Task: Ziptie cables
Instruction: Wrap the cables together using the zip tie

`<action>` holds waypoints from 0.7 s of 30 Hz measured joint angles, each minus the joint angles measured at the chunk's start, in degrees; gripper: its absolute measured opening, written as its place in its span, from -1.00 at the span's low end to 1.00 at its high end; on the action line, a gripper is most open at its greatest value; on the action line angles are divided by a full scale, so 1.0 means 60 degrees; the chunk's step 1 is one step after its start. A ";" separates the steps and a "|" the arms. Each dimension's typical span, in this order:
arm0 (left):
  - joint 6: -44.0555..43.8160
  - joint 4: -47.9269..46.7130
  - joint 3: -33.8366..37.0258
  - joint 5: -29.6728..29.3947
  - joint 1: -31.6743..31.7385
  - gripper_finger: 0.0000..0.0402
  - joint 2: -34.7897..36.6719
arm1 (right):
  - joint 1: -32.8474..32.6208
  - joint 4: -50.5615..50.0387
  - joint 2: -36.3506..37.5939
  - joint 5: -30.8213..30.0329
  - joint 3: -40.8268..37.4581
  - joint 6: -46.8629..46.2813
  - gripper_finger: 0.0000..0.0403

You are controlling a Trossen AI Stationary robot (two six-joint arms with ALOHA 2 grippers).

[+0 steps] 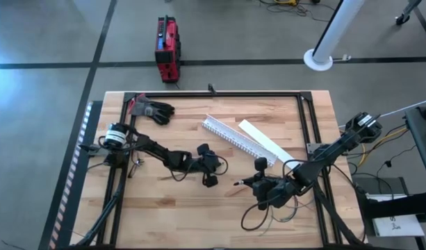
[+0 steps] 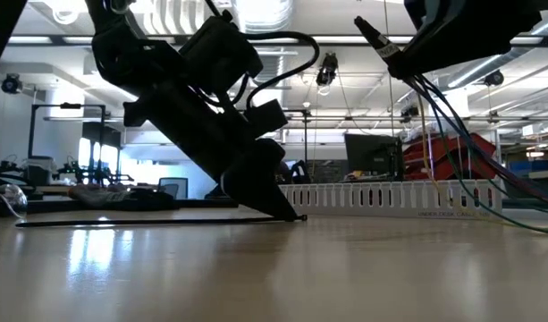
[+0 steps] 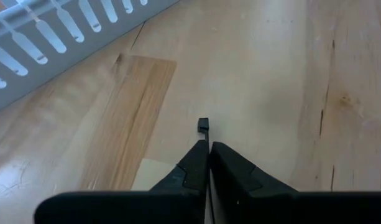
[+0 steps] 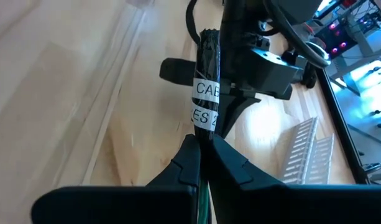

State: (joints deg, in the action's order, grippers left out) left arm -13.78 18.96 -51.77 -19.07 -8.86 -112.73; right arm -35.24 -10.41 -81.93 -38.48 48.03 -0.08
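The cables [image 1: 268,208] are a bundle of thin green, grey and dark wires; their black-taped, white-labelled end [image 4: 206,93] sticks out past my right gripper [image 4: 204,140], which is shut on them near the table's middle [image 1: 249,183]. The rest hangs in loops [image 2: 452,125] toward the table's near right. My left gripper [image 3: 209,144] is shut, tips down on the wood [image 2: 287,211], on a thin black zip tie [image 2: 148,220]. The zip tie lies flat along the table. My left gripper pinches the zip tie next to its small square head [image 3: 203,124], which pokes out just past the fingertips. The fingers slant down from the table's left, tips at the wood. The strap trails back along the table, lying flat. My right gripper pinches the cable bundle just behind the labelled, taped end [image 4: 202,121], coming roughly level from the table's right, fingers along the bundle. That end sticks out ahead, clear of the table. A green wire [image 4: 203,199] runs back between the fingers; the rest hangs slack below.
A long white slotted channel [image 1: 230,137] and its flat lid [image 1: 265,142] lie slantwise beyond both grippers. A black glove [image 1: 153,110] lies at the far left corner. A dark metal frame [image 1: 306,118] runs along the table's edges.
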 joint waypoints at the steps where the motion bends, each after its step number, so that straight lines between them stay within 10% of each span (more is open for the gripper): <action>1: 0.0000 -0.0007 0.0000 -0.0001 0.0005 -0.91 0.0000 | 0.0000 -0.0007 0.0000 0.0000 -0.0018 0.0000 -1.00; 21: 0.0142 0.1069 -0.0004 -0.0098 0.0262 -0.82 -0.0849 | 0.0000 0.0000 -0.0004 -0.0004 -0.0095 -0.0062 -1.00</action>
State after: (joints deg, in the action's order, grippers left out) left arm -12.93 25.37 -51.79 -19.66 -7.29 -117.82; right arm -35.24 -10.41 -81.95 -38.50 47.46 -0.45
